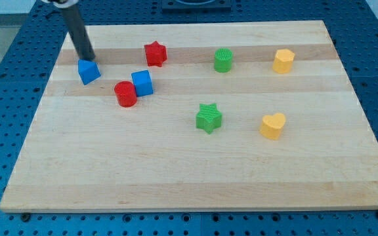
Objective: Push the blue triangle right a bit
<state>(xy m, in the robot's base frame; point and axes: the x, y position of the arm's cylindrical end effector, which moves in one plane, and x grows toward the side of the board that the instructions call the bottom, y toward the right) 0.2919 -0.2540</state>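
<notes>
Tip (88, 58) position: at the upper edge of the blue triangle (88, 71), touching or just short of it; which cannot be resolved. No gripper is fitted, so there are no jaws to report as apart or together; the rod ends bare.

Target location: the blue triangle lies directly below the tip, toward the view's bottom, near the board's (176, 177) left edge.

Procedure, as judged from this layout:
1. Relocate the tip to the triangle's left side, level with its middle. Contact from above would drive it downward, not right.
2. Push right in a short straight stroke.
3. Stop early. The red cylinder (126, 94) and blue cube (142, 82), touching each other, lie to the tip's lower right, near the triangle's path.

Off-centre contact would likely rotate the triangle.
</notes>
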